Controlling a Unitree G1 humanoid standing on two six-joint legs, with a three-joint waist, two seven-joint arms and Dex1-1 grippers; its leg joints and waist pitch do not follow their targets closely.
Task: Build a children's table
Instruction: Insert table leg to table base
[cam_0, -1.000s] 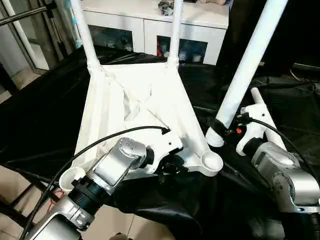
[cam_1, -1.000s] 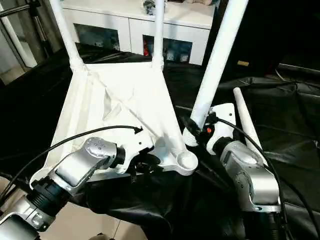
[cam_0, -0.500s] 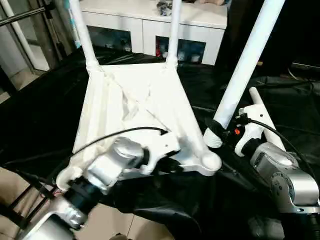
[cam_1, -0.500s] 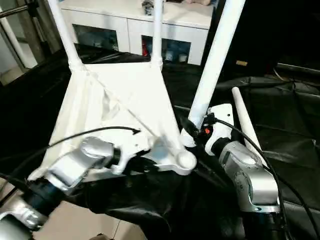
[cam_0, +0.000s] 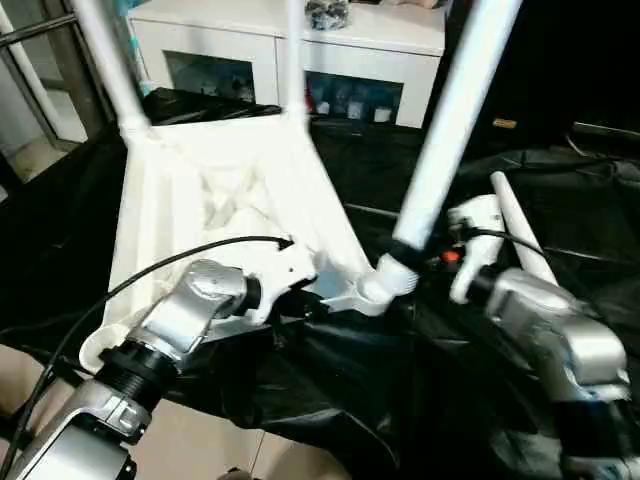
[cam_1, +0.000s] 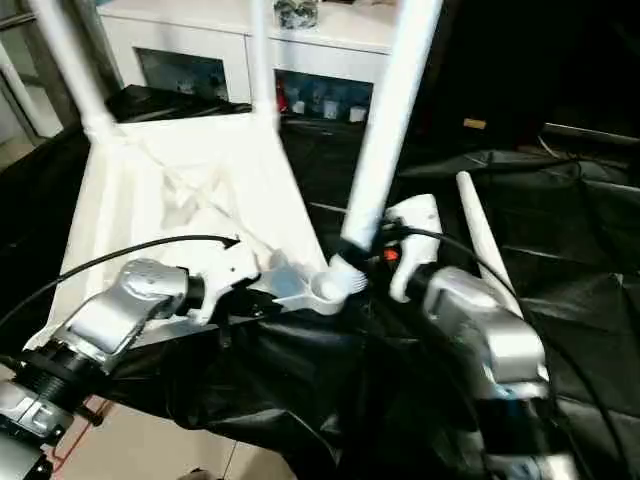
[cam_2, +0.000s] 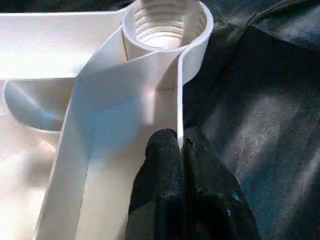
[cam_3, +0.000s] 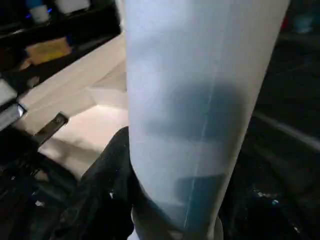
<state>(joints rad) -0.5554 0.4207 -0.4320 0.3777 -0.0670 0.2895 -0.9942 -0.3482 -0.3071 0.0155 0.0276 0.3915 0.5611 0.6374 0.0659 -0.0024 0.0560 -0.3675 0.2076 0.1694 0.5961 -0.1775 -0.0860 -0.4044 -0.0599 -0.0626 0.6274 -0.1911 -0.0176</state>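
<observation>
Tabletop (cam_0: 215, 190) lies upside down on black cloth (cam_0: 330, 380), ribbed underside up, near edge overhanging the cloth's front drop to the tiled floor (cam_0: 200, 450). Two legs (cam_0: 105, 65) stand upright in the far corner sockets. Left gripper (cam_2: 177, 145) pinched together on the thin side rim just beside the near corner socket (cam_2: 165, 22); the socket's threaded inside is bare in the left wrist view. Right gripper (cam_0: 405, 250) clamped on the lower end of a third leg (cam_0: 450, 110), tilted, its ribbed tip at that socket's mouth; seating unclear. Fourth leg (cam_0: 515, 230) lies loose on the cloth behind the right arm. White cabinet (cam_0: 300, 50) close behind the far legs.
</observation>
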